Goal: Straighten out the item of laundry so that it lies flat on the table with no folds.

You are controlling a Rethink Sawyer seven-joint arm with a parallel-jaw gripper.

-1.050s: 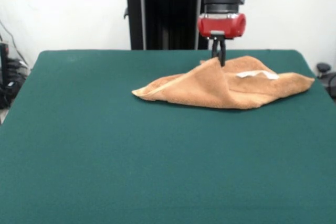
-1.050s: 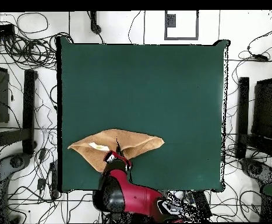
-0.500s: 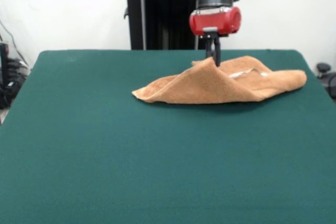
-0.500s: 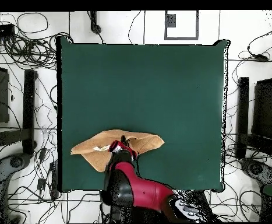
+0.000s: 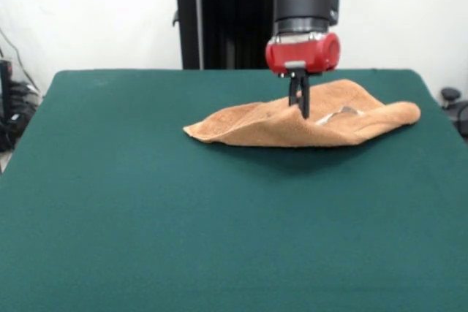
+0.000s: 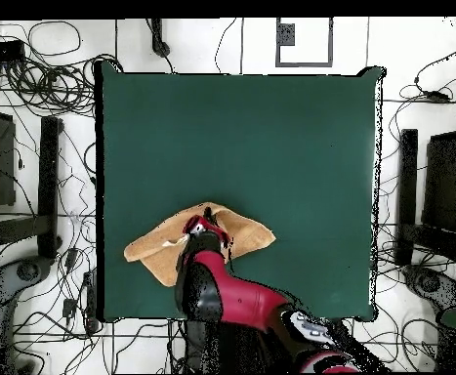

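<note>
The item of laundry [image 5: 248,126], a light orange-tan towel, lies bunched and folded on the far right part of the green table [image 5: 183,217]. My gripper [image 5: 300,107] comes down at a slant onto its middle and is shut on a pinched fold of the cloth. A pale bit of label [image 5: 338,113] peeks out just right of the fingers. From overhead, the towel [image 6: 153,252] sits close to the table's [image 6: 270,146] bottom edge at the left. The arm covers much of it there, and the gripper [image 6: 207,217] shows at the towel's upper edge.
Green cloth stretches wide in front of and to the left of the towel in the front view. Overhead, cables [image 6: 65,88] and dark stands [image 6: 422,195] crowd the floor around the table's sides.
The gripper, still holding the fold, has moved toward the table's middle and slightly higher. The towel's peak has flattened, its right corner has drawn inward, and the white label is now partly hidden.
</note>
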